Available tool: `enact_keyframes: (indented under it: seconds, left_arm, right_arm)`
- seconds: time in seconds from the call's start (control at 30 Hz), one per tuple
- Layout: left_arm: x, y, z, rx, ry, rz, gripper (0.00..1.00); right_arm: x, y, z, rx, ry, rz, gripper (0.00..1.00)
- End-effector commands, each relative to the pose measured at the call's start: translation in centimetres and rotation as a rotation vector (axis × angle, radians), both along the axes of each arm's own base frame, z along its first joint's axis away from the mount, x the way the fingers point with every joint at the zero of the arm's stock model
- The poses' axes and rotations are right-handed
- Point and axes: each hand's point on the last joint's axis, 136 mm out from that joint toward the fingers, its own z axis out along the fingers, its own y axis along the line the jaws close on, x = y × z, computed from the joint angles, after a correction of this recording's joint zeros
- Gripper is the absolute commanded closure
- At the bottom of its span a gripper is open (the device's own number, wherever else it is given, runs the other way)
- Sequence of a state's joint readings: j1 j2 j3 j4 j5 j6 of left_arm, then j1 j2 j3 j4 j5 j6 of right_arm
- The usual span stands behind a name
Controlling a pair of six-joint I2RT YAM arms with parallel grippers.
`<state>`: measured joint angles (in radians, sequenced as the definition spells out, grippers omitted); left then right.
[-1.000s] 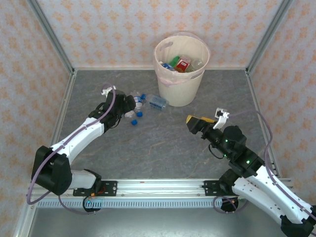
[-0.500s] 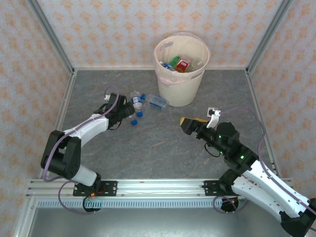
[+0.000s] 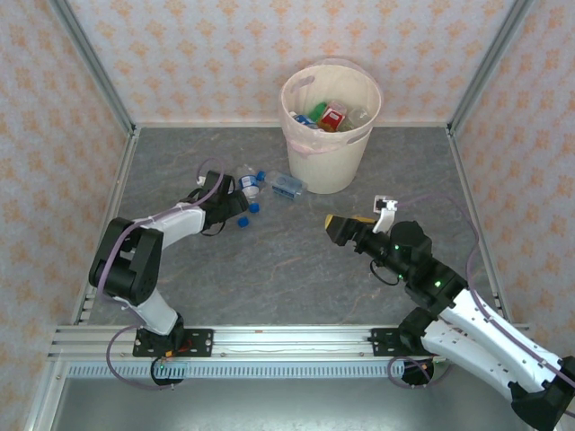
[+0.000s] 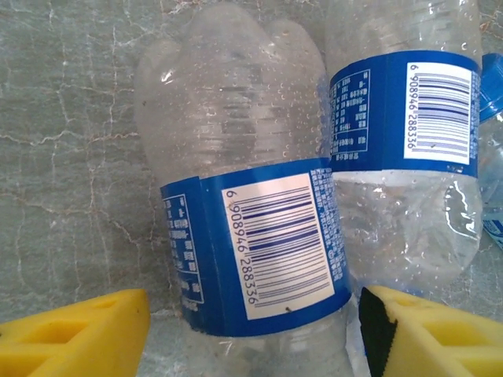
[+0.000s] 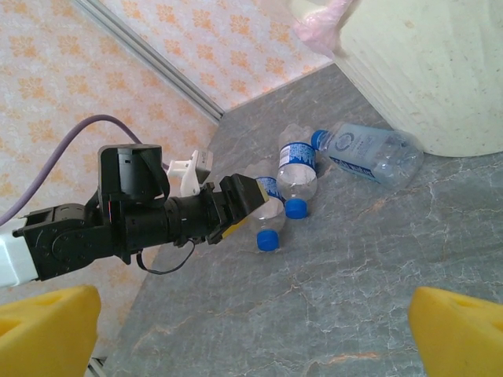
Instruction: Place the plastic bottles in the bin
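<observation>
Three clear plastic bottles with blue labels and caps lie on the grey floor left of the bin (image 3: 330, 148). My left gripper (image 3: 237, 208) is down at the nearest bottle (image 4: 244, 236), open, with one yellow finger (image 4: 86, 334) on each side of its lower body and a thin gap at each. A second bottle (image 4: 409, 149) lies against it. The right wrist view shows that pair (image 5: 269, 216) (image 5: 297, 173) and a third bottle (image 5: 369, 151) by the bin wall (image 5: 424, 78). My right gripper (image 3: 335, 224) hovers open over the middle floor, holding nothing.
The bin holds several bottles, among them a red and a green one (image 3: 329, 116). Patterned walls and metal posts (image 3: 94, 67) close in the floor on three sides. The rail with both arm bases (image 3: 278, 339) runs along the near edge.
The left gripper's jaws have narrowed around the nearest bottle as the arm settled lower. The right gripper has slid a little left toward the floor's middle.
</observation>
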<state>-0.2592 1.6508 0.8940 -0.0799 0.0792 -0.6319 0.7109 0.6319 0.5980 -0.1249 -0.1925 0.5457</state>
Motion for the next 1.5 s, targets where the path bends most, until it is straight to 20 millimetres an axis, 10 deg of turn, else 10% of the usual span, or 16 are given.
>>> enact_keyframes:
  seconds: [0.0,0.33,0.67,1.1,1.47]
  left_arm:
    - [1.2,0.2,0.0,-0.011,-0.013,0.012,0.29]
    - [1.5,0.5,-1.1,-0.005,0.011,0.006,0.42]
    - [1.0,1.0,3.6,-0.007,-0.075,0.012,0.51]
    - [0.8,-1.1,18.5,-0.093,-0.403,-0.055,0.5]
    - [1.7,-9.2,31.8,-0.102,-0.673,-0.241,0.48]
  right_arm:
    - [-0.1,0.5,2.4,0.035,-0.059,0.023,0.0]
    - [-0.2,0.3,2.3,0.031,-0.055,0.019,0.0]
    - [-0.3,0.4,2.9,0.046,-0.069,0.025,0.0]
    - [-1.1,-0.2,5.2,0.121,-0.143,0.025,0.0]
    - [-1.9,-0.7,7.0,0.179,-0.194,0.032,0.0]
